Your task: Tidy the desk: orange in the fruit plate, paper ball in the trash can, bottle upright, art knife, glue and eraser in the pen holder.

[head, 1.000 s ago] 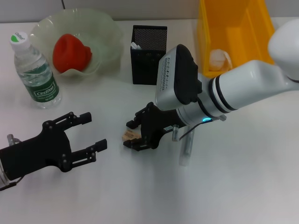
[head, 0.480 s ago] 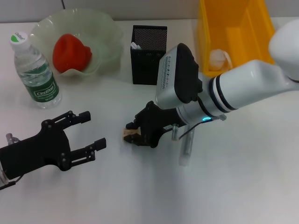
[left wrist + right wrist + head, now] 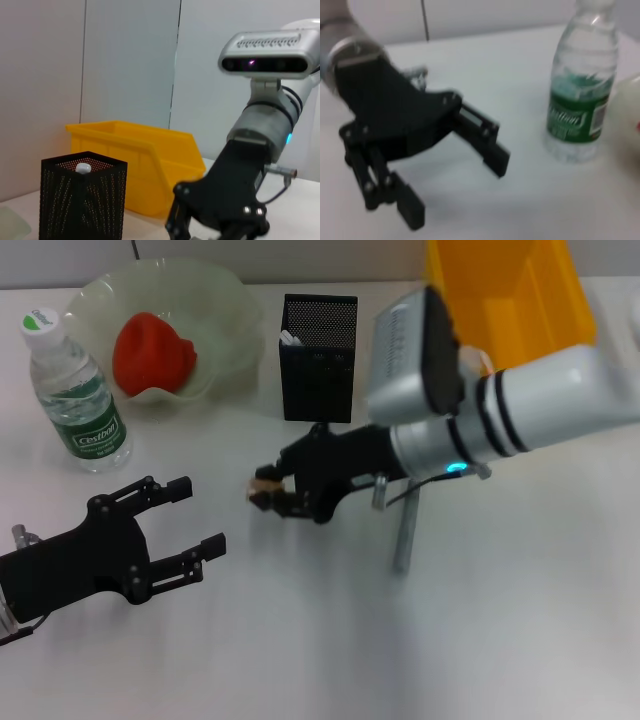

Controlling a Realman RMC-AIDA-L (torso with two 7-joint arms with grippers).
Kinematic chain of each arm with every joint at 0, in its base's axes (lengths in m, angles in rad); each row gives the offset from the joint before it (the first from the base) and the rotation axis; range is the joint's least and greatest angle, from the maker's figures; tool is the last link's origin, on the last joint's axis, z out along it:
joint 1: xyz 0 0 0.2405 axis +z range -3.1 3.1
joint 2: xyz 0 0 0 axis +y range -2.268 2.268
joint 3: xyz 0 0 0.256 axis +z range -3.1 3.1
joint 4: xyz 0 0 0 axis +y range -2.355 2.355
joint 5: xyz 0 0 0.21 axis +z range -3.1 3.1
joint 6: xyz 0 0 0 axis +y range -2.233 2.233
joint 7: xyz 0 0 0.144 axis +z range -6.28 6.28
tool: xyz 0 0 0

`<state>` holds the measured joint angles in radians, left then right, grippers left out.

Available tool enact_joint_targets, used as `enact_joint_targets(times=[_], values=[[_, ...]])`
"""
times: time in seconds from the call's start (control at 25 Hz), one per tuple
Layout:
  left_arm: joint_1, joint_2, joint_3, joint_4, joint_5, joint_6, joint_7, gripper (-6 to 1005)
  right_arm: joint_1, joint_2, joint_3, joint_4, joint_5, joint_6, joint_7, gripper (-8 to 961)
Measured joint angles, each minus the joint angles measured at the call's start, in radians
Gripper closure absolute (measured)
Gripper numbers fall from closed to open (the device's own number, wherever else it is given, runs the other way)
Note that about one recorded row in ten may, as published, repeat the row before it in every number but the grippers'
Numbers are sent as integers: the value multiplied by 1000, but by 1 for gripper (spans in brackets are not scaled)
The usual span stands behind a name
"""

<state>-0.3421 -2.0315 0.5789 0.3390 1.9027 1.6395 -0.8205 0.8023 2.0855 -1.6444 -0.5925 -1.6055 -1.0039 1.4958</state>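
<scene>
White desk (image 3: 520, 640) under the head camera, pale wall behind in the left wrist view; I see the right gripper (image 3: 272, 494) clamped on the small tan eraser (image 3: 264, 483), and against half a second ago it has risen off the surface and swung toward the black mesh pen holder (image 3: 319, 355), eraser now held clear in front of it. Left gripper (image 3: 185, 524) sits low at my left, fingers spread wide, unchanged; bottle (image 3: 77, 392) upright, orange (image 3: 152, 353) in the fruit plate (image 3: 220, 300), yellow trash can (image 3: 500, 290) at back right.
</scene>
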Motion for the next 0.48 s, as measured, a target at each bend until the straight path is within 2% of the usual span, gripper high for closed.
enact_joint_targets(times=[0.2, 0.48], values=[[-1, -1, -1, 0, -2, -2, 1, 198, -49, 3, 81, -20, 47, -28, -97, 697], [-8, -9, -5, 0, -4, -17, -1, 199, -107, 2, 88, 30, 335, -28, -369, 697]])
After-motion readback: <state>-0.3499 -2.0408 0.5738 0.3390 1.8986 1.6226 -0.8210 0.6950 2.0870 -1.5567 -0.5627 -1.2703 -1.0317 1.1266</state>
